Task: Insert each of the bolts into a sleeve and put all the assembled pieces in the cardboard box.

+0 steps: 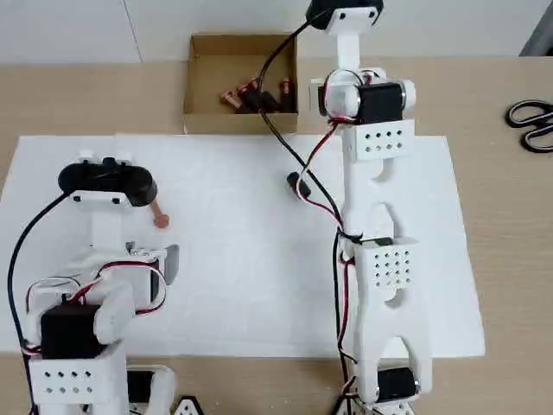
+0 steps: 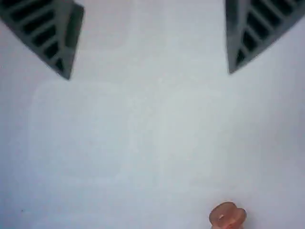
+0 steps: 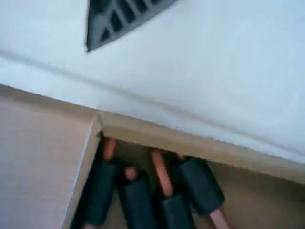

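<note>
Your worktop (image 1: 69,95) is a pale wood-look surface, and a white sheet (image 1: 233,285) covers most of its middle. Beyond the far edge you see a pale, plain surface. A pair of black-handled scissors (image 1: 531,121) lies on the bare wood, well off to the right arm's side.

The cardboard box (image 1: 200,82) sits on bare wood with its near wall against the far edge of the white sheet. Inside it, several assembled pieces (image 1: 259,97) lie side by side against the near wall, toward the right arm. They are copper-coloured bolts pushed into black sleeves (image 3: 136,200).

Your left end effector (image 2: 147,71) hangs over the white sheet with its jaws spread wide and nothing between them. One loose bolt (image 1: 160,218) lies on the sheet just beside it, on the side toward the other arm, and nothing touches it.

Your right arm stretches out long, so the right end effector (image 1: 344,19) is beside the box's near corner. You cannot tell whether it is apart or together.

A small dark piece (image 1: 298,184) sits by the right arm's cables (image 1: 320,194) over the sheet. It may be a spare sleeve or only a cable connector, since the high view is too coarse to tell.
</note>
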### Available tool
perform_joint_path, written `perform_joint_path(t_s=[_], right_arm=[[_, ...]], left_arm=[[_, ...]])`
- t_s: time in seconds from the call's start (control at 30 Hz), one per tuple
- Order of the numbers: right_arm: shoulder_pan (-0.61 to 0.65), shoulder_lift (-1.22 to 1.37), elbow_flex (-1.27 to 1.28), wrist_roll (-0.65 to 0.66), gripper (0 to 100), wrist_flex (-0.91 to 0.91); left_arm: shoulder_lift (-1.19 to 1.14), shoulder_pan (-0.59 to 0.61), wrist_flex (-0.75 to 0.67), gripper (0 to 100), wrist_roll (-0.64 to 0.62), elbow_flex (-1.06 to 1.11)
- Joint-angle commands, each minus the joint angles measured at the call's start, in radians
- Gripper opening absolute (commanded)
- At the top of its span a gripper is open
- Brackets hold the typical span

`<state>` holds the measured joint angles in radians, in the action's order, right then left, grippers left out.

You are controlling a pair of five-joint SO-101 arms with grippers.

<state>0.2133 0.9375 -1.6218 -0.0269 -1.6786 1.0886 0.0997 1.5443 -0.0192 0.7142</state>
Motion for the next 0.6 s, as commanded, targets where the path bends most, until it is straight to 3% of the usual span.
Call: perform_joint_path(t_s=[0.0, 0.07, 0.57], right_arm=[[-0.007, -0.085, 0.110, 0.012, 18.1, -0.005], [-0.007, -0.090, 0.184, 0.074, 18.1, -0.005], [0.117, -0.366, 0.677, 0.104, 18.1, 0.018]], left_arm=[[0.009, -0.002, 0.006, 20, 0.000, -0.050], [0.009, -0.002, 0.006, 20, 0.000, -0.050], [0.009, -0.003, 0.006, 20, 0.000, -0.050]])
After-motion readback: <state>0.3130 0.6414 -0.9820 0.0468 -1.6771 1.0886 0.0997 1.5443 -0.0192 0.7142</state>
